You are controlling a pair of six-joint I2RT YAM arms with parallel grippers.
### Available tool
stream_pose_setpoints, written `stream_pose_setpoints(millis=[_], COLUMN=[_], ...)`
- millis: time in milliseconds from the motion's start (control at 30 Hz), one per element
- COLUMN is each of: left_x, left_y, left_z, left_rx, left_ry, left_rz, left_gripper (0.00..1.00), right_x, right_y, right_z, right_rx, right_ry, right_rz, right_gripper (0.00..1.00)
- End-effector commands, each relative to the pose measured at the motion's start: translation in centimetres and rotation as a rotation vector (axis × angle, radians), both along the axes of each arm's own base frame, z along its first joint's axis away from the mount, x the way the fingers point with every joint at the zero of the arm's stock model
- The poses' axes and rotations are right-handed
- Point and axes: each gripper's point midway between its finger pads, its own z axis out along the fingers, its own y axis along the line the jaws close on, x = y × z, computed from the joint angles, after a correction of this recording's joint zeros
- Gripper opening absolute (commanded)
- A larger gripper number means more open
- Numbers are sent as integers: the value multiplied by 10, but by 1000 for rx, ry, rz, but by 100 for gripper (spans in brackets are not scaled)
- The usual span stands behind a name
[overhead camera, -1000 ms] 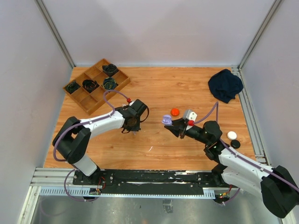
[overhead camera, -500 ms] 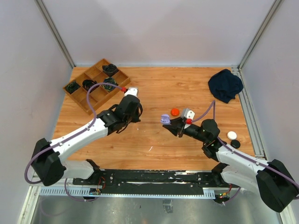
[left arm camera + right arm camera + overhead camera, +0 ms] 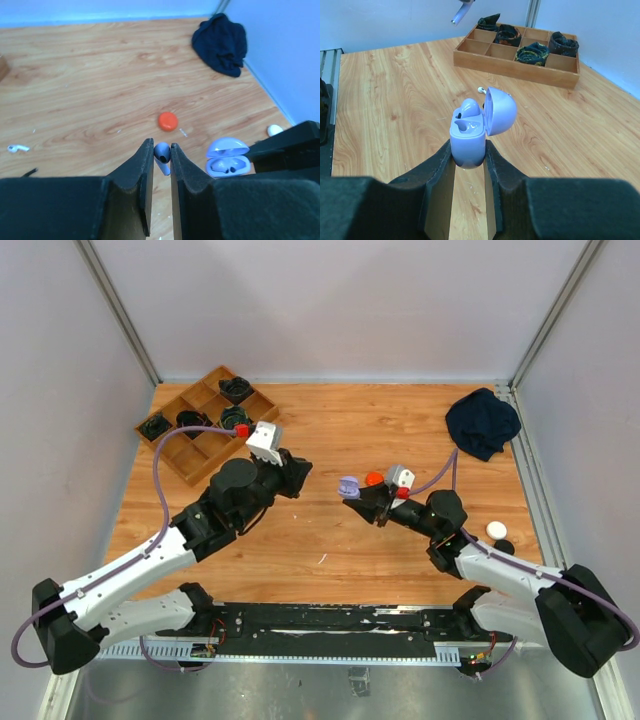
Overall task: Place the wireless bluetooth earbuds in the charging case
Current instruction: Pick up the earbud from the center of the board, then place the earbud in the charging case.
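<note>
Left gripper (image 3: pixel 161 145): pinching a lavender earbud (image 3: pixel 162 155) near the orange case (image 3: pixel 168 121); stem partly hidden.
Right gripper (image 3: pixel 468 151): clamping the open lavender charging case (image 3: pixel 468 131) beside the orange case; base hidden.

Wooden table (image 3: pixel 330 430), compartment tray (image 3: pixel 208 392) back-left, dark cloth (image 3: pixel 482 422) back-right, orange case (image 3: pixel 167 121), white case (image 3: pixel 496 529), black case (image 3: pixel 505 547), white earbud (image 3: pixel 18 148)

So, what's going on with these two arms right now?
The left gripper is shut on a small bluish earbud, held above the table. The right gripper grips a lavender charging case with its lid open. The two are apart, so the earbud is not yet in the case. A closed orange case and a white earbud lie on the wooden table.
</note>
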Motion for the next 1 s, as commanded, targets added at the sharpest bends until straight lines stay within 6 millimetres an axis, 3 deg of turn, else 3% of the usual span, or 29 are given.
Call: stream_pose_setpoints(millis=[0, 533, 967], left_x=[-11, -49, -61], left_y=[-19, -61, -83], left_z=[32, 54, 48], left_rx=[-76, -117, -36], left_ry=[-146, -389, -545], left_rz=[-101, -284, -376], left_gripper=[16, 15, 15], right_x=[7, 5, 0], right_y=[0, 3, 3], right_z=[39, 59, 67], right_rx=[88, 147, 172], right_ry=[-82, -86, -85], right_rz=[-1, 24, 38], right_gripper=[16, 16, 16])
